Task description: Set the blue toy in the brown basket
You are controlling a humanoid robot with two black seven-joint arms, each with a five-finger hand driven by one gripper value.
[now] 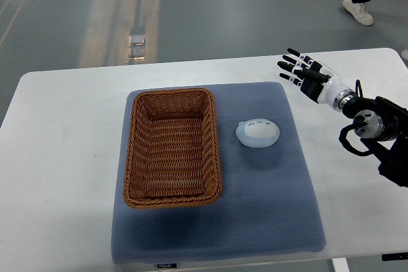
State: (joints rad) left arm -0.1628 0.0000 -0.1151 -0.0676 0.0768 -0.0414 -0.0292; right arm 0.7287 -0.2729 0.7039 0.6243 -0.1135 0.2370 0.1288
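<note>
A pale blue rounded toy point(257, 133) lies on the blue mat point(268, 202), just right of the brown wicker basket point(136, 151). The basket holds nothing. My right hand point(299, 71) hovers over the white table to the upper right of the toy, well apart from it, fingers spread and holding nothing. Its arm comes in from the right edge. My left arm does not show.
The mat lies on a white table point(57, 157) whose far edge runs along the top. Beyond it is grey floor with a person's leg and shoe point(358, 9) at the top right.
</note>
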